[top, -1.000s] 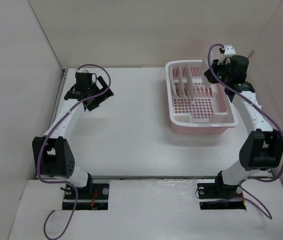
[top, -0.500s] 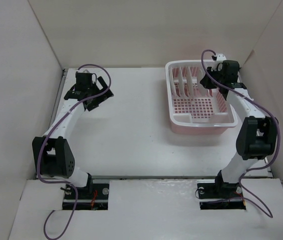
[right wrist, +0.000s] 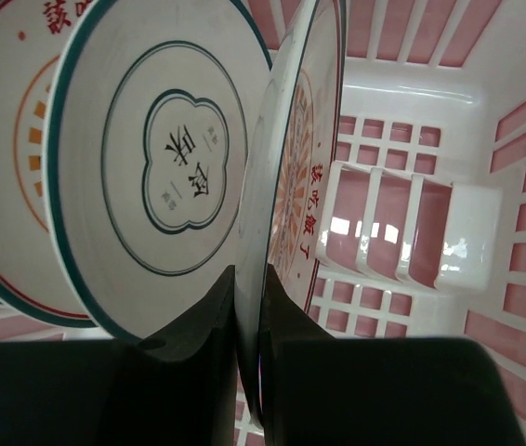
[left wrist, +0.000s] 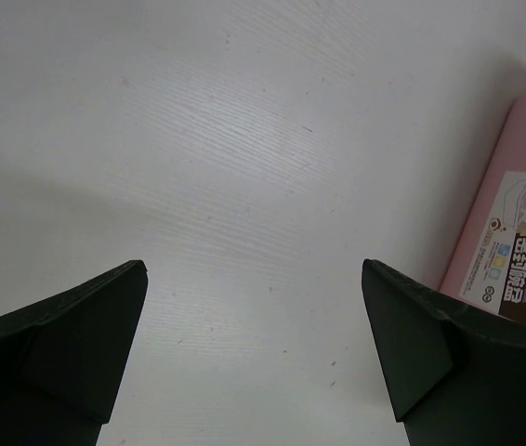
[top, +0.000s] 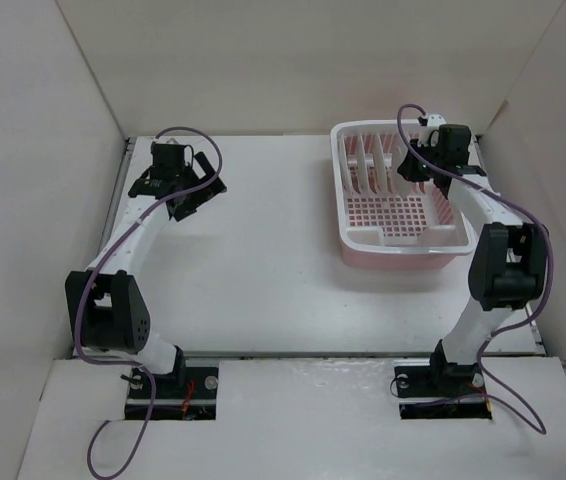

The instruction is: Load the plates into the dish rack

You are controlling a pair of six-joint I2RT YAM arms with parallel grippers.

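The pink dish rack (top: 403,238) stands at the far right of the table. Three plates stand upright on edge in it, among them one with an orange centre (right wrist: 12,139) and one with a plain white centre and dark motif (right wrist: 165,177); from above they show as thin white slabs (top: 359,165). My right gripper (right wrist: 249,297) is shut on the rim of the fourth plate (right wrist: 291,177), held on edge inside the rack beside the plain one; it also shows in the top view (top: 415,165). My left gripper (top: 195,195) is open and empty over the far left of the table.
The rack's white grid floor and divider pegs (right wrist: 393,232) lie to the right of the held plate. In the left wrist view the rack's pink outer wall with a label (left wrist: 514,242) shows at the right edge. White walls enclose the table.
My right gripper has moved down, deeper into the rack with the plate in it. The left arm has not moved.
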